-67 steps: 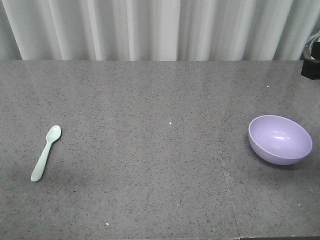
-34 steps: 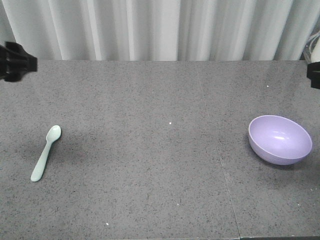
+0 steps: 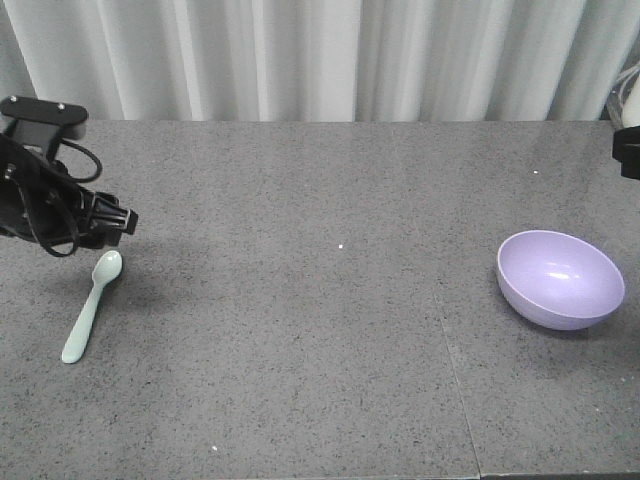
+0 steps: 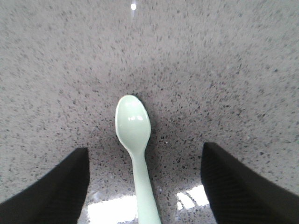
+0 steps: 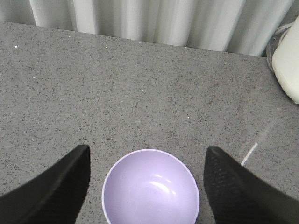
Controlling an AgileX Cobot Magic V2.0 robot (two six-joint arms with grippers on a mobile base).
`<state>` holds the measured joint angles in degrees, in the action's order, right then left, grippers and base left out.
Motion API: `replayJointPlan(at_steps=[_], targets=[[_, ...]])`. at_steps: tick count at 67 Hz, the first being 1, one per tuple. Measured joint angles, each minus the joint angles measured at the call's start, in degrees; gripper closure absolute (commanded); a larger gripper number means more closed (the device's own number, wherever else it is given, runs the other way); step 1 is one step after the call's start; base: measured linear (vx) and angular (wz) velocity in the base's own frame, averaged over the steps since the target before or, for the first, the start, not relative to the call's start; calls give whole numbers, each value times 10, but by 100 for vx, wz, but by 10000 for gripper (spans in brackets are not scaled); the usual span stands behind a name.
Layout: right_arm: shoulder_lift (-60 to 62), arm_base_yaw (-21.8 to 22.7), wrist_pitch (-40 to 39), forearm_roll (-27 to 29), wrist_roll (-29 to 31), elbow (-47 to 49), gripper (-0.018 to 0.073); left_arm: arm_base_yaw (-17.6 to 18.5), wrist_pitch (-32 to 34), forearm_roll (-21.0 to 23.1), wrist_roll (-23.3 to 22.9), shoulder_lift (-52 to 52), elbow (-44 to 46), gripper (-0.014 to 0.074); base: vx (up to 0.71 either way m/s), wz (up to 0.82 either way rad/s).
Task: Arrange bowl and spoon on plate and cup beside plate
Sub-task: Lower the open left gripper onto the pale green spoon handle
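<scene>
A mint-green spoon (image 3: 92, 305) lies at the table's left, scoop pointing away. My left gripper (image 3: 112, 222) hovers just behind and above it. In the left wrist view the spoon (image 4: 133, 126) runs down the middle between the two black fingers (image 4: 56, 186), which stand wide apart, so the left gripper (image 4: 145, 148) is open and holds nothing. A lavender bowl (image 3: 560, 278) sits upright at the right. In the right wrist view the bowl (image 5: 150, 189) lies centred under the open right gripper (image 5: 147, 148), apart from both fingers. The plate and the cup are out of view.
The grey speckled table (image 3: 320, 330) has a seam (image 3: 455, 380) left of the bowl. A pale pleated curtain (image 3: 320, 60) hangs behind the far edge. A white rounded object (image 5: 287, 65) stands at the far right, beside the black part of my right arm (image 3: 628, 150).
My left arm has come in from the left edge and moved down towards the spoon's scoop. The spoon and the bowl have not moved; the right arm barely shifted.
</scene>
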<state>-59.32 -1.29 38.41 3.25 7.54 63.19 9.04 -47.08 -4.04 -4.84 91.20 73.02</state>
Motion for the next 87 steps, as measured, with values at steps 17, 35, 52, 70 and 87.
replayJointPlan(at_steps=[17,35,52,70,87], targets=[[0,0,0,0,0,0,52,0,-21,-11,-3,45,1,101,0,0],[0,0,0,2,0,0,52,0,-35,-14,-12,79,1,101,0,0],[0,0,0,2,0,0,52,0,-49,-13,-16,110,1,116,0,0],[0,0,0,2,0,0,52,0,-60,-12,-17,111,1,148,0,0],[0,0,0,2,0,0,52,0,-74,-12,-25,111,1,148,0,0]])
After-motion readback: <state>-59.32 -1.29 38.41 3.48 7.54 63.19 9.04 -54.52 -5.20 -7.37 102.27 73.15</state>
